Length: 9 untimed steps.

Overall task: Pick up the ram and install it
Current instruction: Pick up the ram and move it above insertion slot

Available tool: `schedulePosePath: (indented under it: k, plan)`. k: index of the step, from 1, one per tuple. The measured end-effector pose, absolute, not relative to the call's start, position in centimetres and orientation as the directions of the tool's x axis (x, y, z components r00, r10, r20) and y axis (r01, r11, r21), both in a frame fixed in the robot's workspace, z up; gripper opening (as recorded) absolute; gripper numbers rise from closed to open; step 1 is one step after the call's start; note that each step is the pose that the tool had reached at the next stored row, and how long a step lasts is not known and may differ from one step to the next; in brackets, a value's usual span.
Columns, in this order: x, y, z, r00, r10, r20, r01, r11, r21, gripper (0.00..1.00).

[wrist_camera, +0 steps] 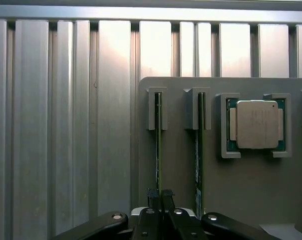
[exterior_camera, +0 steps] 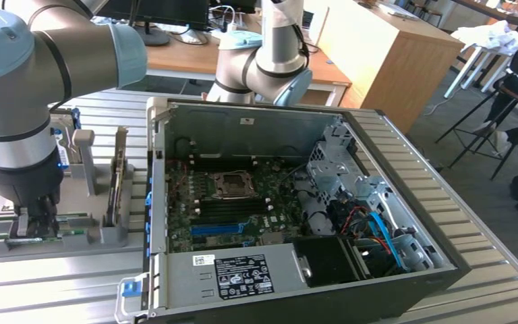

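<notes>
The gripper [wrist_camera: 161, 199] is clenched on the ram [wrist_camera: 158, 145], its jaws pinching the thin green stick from both sides. The stick stands on edge in the outermost slot of the grey holder plate [wrist_camera: 181, 170]. A second stick [wrist_camera: 200, 150] stands in the next slot of the plate, and the silver processor chip [wrist_camera: 256, 124] lies in a pocket further in. In the exterior view the gripper [exterior_camera: 36, 219] is down at the plate, with the open computer case [exterior_camera: 241, 121] just beside the plate. The lift probably needs to go straight up out of the slot guides. Any tilt could bind the board or knock the neighbouring stick, and the grip looks to sit near the middle, but twisting seems a risk.
</notes>
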State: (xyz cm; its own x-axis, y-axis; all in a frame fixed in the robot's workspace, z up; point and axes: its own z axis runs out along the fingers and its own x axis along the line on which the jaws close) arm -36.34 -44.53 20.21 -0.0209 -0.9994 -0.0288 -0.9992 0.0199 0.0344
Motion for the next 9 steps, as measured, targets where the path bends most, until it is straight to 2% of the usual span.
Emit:
schedulePosePath:
  k: [9]
  plan:
    - [-36.34, -44.52, 20.02, -0.021, -0.999, -0.029, -0.999, 0.02, 0.034, 0.14]
